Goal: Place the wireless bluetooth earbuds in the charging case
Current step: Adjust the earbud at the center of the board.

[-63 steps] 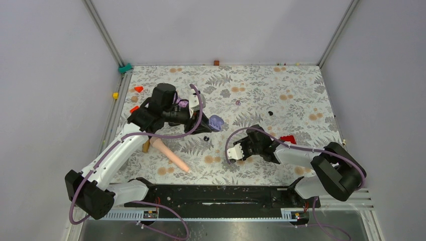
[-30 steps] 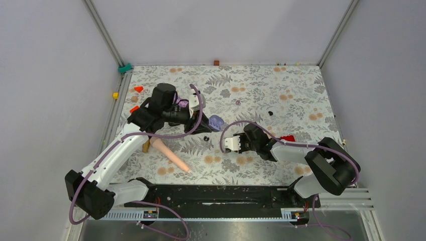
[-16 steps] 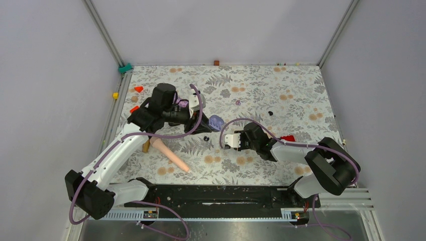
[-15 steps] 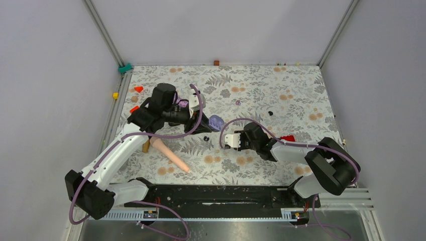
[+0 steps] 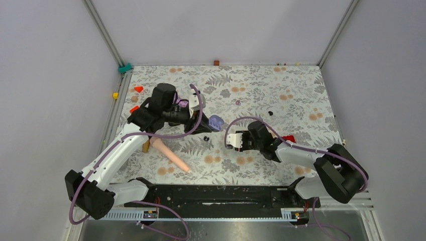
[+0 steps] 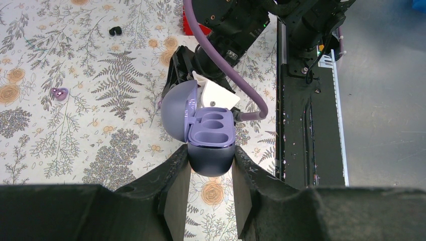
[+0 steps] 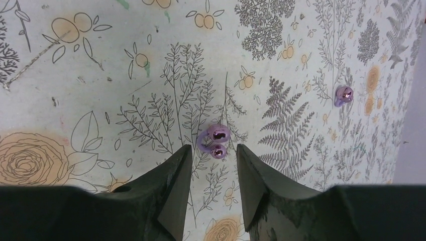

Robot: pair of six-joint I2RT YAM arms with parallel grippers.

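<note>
White arms (image 5: 116, 152) with black joints, looping purple cables (image 5: 200, 106) and dark wedge-fingered grippers (image 6: 210, 168) (image 7: 213, 156).

Plain grey walls (image 5: 216, 30) with metal corner posts (image 5: 104, 32) enclose a tabletop (image 5: 301, 85) covered in fern-and-flower print; a black rail (image 5: 216, 196) runs along its near edge.

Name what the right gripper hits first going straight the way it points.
Probably the purple earbud lying just ahead between the right gripper's fingertips; beyond it, the table. Depth is unclear.

We could read no text, label, brand or number, neither on the charging case (image 6: 210, 131) within the left claw (image 6: 211, 165) nor on the floral tabletop (image 7: 100, 75) beneath the right claw (image 7: 213, 149).
</note>
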